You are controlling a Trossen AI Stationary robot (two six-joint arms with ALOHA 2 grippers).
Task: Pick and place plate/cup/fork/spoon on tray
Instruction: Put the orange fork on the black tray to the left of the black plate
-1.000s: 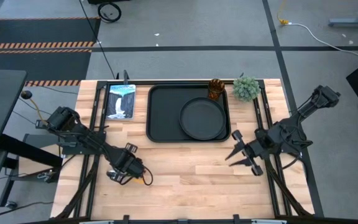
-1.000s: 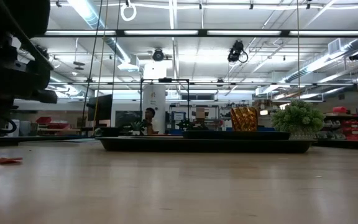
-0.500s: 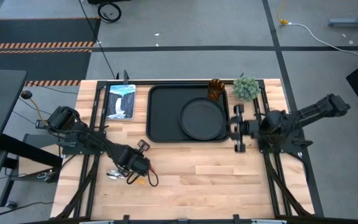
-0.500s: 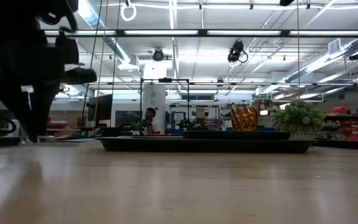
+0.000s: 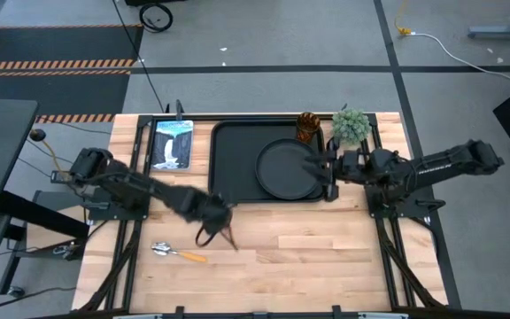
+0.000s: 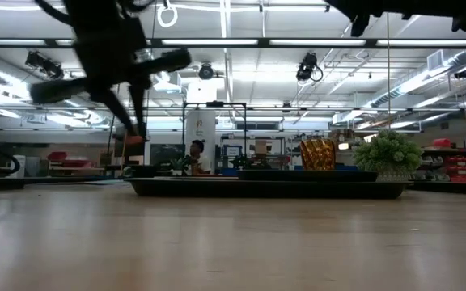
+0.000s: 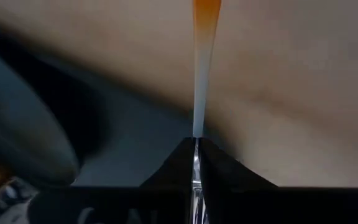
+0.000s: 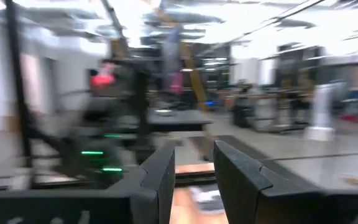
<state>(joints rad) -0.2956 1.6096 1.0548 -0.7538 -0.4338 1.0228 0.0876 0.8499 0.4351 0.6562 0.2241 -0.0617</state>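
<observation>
**Utensil grabbed, tray's next**

An orange-handled utensil (image 7: 199,74) is pinched in the shut left gripper (image 5: 222,230), held above the table just short of the tray (image 5: 233,151); fork or spoon can't be told. A second utensil (image 5: 177,253) lies on the wood. The plate (image 5: 286,173) sits on the tray, the cup (image 5: 306,126) at its far corner. The right gripper (image 5: 312,161) is hung open-jawed over the plate, so the bare left half should be aimed for and the drop kept low.

Right pincer (image 8: 194,168) parted; beyond, seemingly a blurred room.
</observation>
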